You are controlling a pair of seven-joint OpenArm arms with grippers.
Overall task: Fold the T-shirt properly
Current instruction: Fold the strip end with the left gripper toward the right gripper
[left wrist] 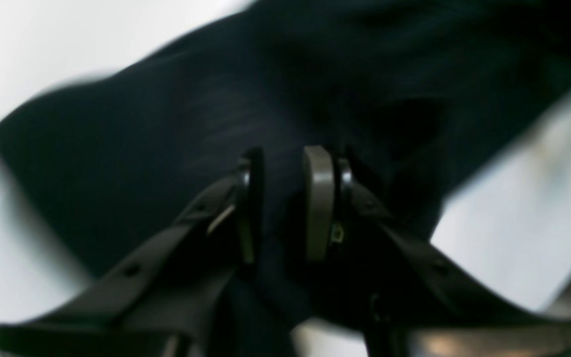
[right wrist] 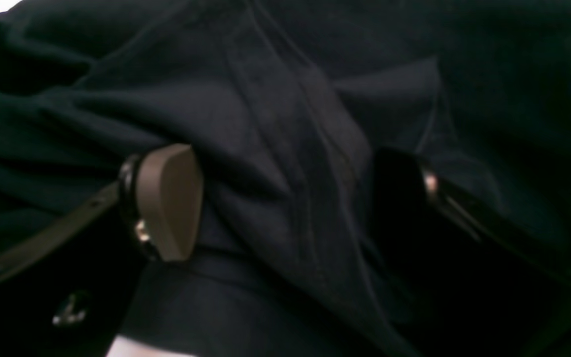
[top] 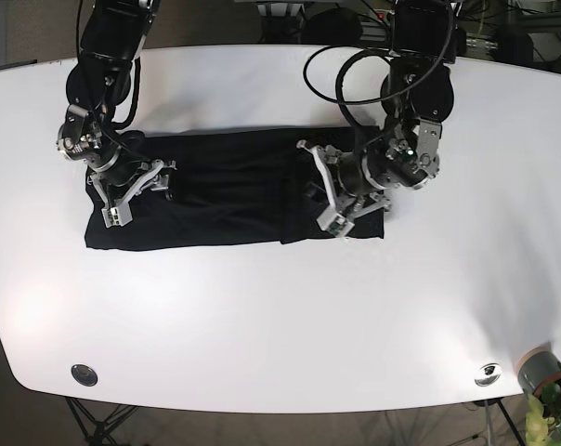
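**Two grips, one shirt: uneven pull is the risk**

Left wrist view: the left end effector (left wrist: 285,198) pinches a dark navy cotton T-shirt (left wrist: 246,99); thin bite, it may slip.

Right wrist view: the right end effector (right wrist: 285,203) gapes wide over bunched cloth, gripping nothing.

Base view: the shirt lies across the white table (top: 280,316); a lone pull could skew the fold.

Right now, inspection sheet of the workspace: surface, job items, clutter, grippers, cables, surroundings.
Surface: white table, two round fittings near its front edge.
Job's things: black T-shirt, already a long flat band, creased.
Clutter: nothing seen on the table.
Grippers: left gripper nearly closed with cloth between the pads; right gripper open, pads either side of a cloth ridge.
Cables: black cable loops above the left arm.
Surroundings: plant at the table's corner, grey floor.
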